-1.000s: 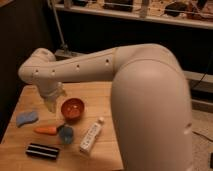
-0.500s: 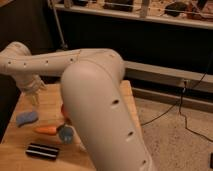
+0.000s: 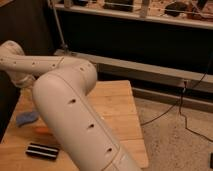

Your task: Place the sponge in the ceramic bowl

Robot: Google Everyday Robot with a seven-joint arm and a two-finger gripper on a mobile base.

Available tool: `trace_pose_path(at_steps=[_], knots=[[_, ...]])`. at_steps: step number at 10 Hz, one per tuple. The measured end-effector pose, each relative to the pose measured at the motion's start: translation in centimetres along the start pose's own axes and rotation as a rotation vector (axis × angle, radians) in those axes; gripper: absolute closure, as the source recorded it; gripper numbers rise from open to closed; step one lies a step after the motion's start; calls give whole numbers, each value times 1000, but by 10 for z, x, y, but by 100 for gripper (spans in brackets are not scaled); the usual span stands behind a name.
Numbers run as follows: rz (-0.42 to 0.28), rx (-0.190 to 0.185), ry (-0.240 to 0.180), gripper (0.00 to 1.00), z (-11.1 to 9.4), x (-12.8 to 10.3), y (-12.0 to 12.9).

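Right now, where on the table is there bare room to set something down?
Bare wood between the arm and the table's right edge. Crowded at left: sponge, black object. The gripper is hidden behind the arm there.

The ceramic bowl and end effector, behind the arm point(image 3: 65, 100).

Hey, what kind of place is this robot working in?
Likely a lab or workshop: a wooden table, cluttered metal shelving behind, loose cables on a speckled floor. The gripper is hidden behind the robot's arm, at the table's left.
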Motion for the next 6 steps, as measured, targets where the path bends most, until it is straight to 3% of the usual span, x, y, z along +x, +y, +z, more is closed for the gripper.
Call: trace_pose_path(at_steps=[2,6], knots=[[-86,-37,-9,35,23,-12,4],[-125,-105,-80,35,47,-14,27]])
